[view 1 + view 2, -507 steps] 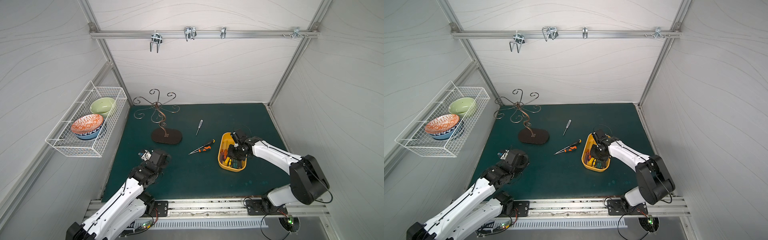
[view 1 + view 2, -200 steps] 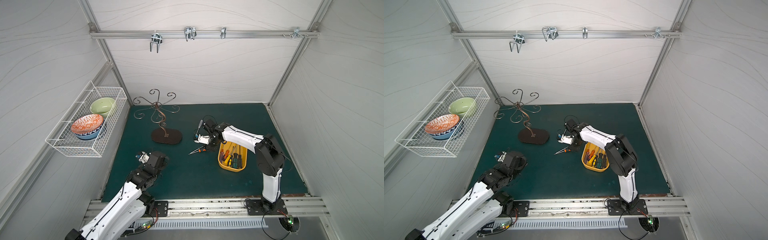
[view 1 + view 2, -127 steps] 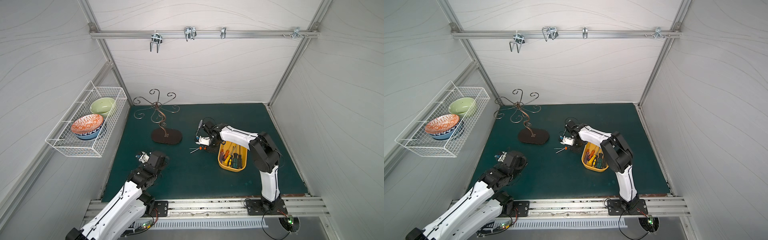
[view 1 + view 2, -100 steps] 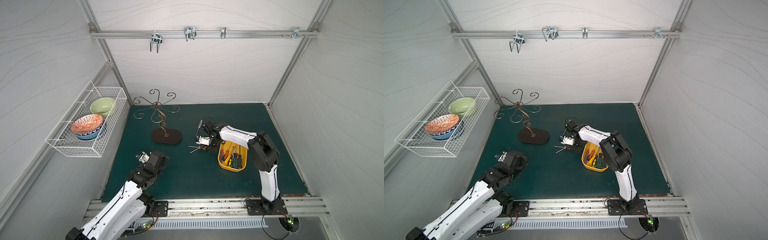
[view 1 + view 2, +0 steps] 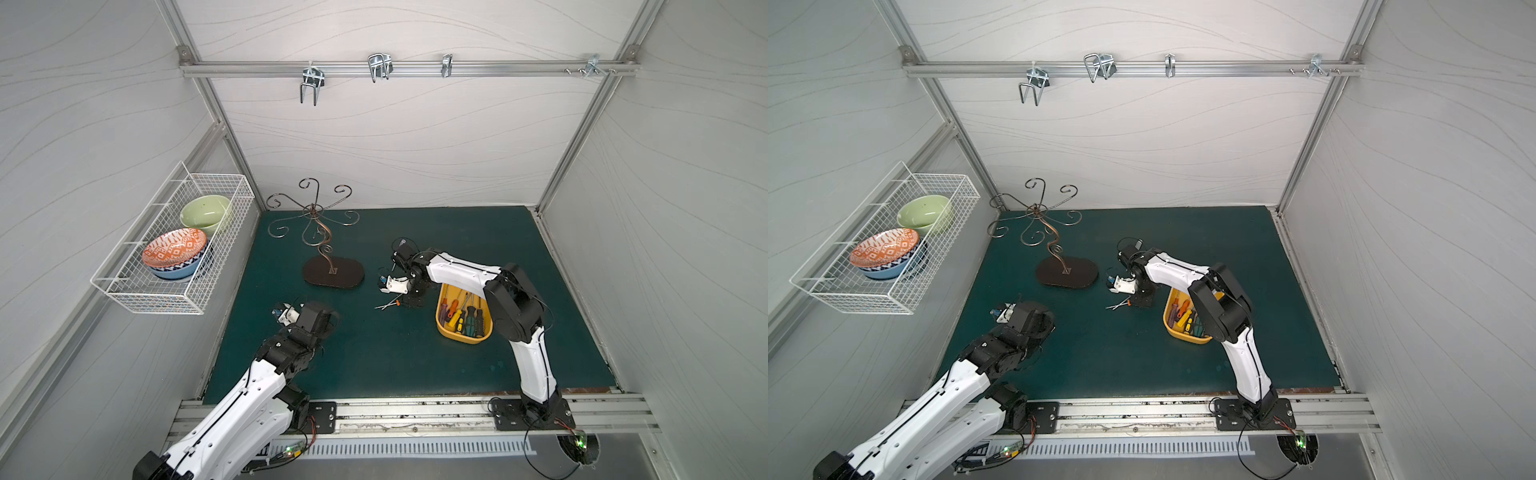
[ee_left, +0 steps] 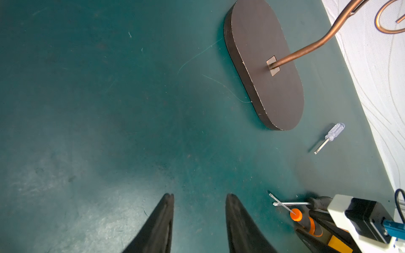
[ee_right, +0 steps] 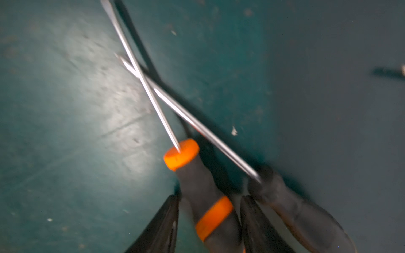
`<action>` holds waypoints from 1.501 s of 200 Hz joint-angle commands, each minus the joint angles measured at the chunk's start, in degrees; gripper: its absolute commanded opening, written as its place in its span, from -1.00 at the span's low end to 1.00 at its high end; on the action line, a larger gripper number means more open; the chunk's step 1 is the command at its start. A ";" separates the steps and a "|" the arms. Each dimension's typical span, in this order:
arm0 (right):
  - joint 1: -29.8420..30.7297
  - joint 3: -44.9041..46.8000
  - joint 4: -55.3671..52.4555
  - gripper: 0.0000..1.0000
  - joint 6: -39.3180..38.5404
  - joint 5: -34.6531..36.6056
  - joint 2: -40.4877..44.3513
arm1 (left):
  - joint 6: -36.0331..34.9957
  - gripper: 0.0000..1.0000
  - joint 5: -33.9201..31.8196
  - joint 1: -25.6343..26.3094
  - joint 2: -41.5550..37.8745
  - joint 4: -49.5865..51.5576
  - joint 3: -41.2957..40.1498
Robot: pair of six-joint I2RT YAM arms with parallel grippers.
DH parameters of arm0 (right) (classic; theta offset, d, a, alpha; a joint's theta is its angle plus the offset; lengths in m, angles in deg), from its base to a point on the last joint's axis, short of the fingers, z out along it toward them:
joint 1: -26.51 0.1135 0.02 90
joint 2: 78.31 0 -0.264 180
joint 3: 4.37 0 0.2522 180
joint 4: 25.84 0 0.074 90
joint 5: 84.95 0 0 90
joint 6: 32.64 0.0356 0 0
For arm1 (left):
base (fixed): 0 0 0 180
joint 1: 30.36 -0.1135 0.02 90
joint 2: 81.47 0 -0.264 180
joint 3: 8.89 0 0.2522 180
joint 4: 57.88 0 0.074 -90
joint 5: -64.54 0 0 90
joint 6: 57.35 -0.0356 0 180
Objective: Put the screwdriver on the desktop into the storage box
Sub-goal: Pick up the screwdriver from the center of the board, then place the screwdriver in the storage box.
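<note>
The right gripper (image 7: 208, 197) stands open around the black-and-orange-handled screwdriver (image 7: 192, 175), shaft pointing away from the yellow plastic storage box (image 5: 462, 339) (crossing a dark-handled screwdriver (image 7: 295, 210)). The left gripper (image 6: 199, 195) stands open.

Right hand (image 7: 210, 198) open low, arm outstretched; left hand (image 6: 199, 196) parted.

We see the left gripper (image 6: 199, 197) over bare desktop (image 6: 98, 98), its two black fingers (image 6: 161, 223) apart with nothing between them. Ahead stands a dark oval base (image 6: 258, 32) with a copper rod (image 6: 306, 50) rising from it. Past its end, a small clear-handled screwdriver (image 6: 329, 138) lies near the white wall (image 6: 383, 87). An orange-and-black screwdriver (image 6: 304, 221) crosses its shaft over a dark-handled screwdriver (image 6: 320, 201). The right gripper (image 6: 311, 226) straddles the orange-and-black handle, not yet gripping it.
</note>
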 commanded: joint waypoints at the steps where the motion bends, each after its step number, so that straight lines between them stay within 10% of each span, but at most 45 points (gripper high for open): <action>1: 0.98 -1.34 -2.77 -0.04 -0.04 -1.58 -1.66 | -0.24 -0.14 -0.51 -0.36 -0.20 -0.36 0.88; 140: 3.08 -0.32 -7.25 -1.00 -0.30 1.91 -0.43 | -0.07 -0.15 -1.25 -0.55 -3.19 1.65 1.40; 204: 3.37 8.39 1.95 -1.00 8.10 -6.36 18.40 | -0.40 -0.16 -0.94 -0.53 -4.46 2.56 2.44; 249: 2.16 23.27 10.07 -1.00 27.66 -4.10 38.20 | -0.38 -0.16 0.52 -0.51 -4.18 1.79 2.55; 275: 0.33 27.98 4.47 -1.00 55.99 11.04 47.67 | -0.66 -0.17 1.40 -0.51 -3.30 0.97 2.37; 300: -9.48 32.31 -2.28 -1.00 75.30 4.44 53.00 | -0.89 -0.18 2.65 -0.51 -1.74 -0.52 2.20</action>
